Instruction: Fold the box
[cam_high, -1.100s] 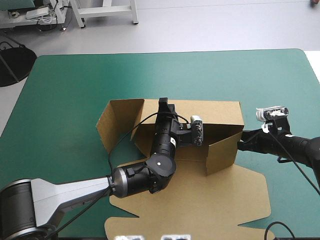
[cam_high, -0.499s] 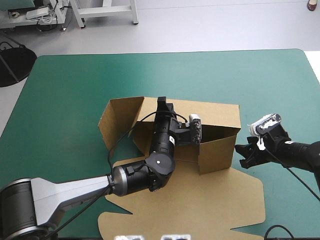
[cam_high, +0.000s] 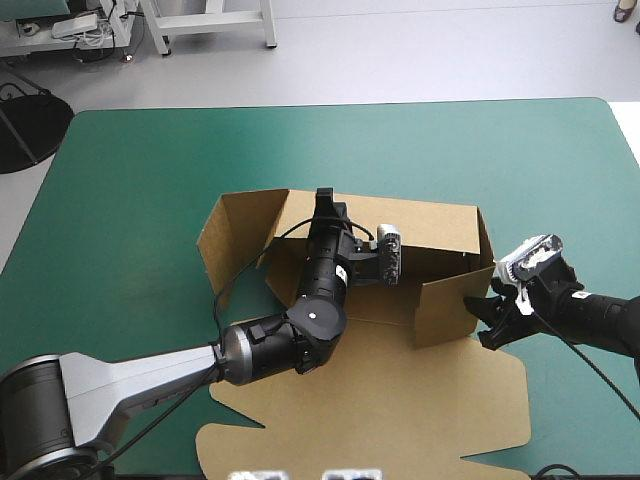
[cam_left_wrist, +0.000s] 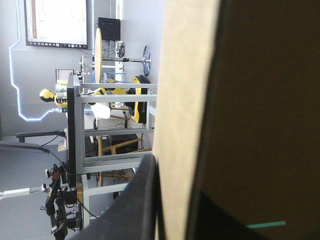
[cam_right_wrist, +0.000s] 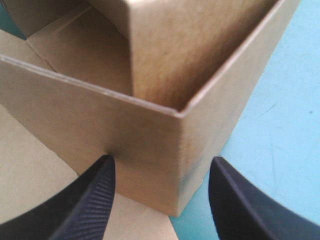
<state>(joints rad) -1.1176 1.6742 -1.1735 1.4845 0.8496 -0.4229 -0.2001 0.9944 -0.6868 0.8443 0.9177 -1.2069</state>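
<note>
My right end effector (cam_high: 484, 322) had moved in since the earlier frame and now stood open wide astride the near right corner of the box (cam_high: 440, 232). The box sat at the middle of the table (cam_high: 150, 160), long axis crosswise, walls half raised. The left end effector (cam_high: 327, 203) pinched its far wall.

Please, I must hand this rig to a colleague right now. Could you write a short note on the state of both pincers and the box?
Left pincer: shut on the box, holding the top edge of its far wall.
Right pincer: open, one finger on each side of the near right corner, not gripping.
Done: the far wall, the right wall and a short near wall stand up.
To do: the left flap leans outward, untucked; the lid lies flat on the table.
</note>
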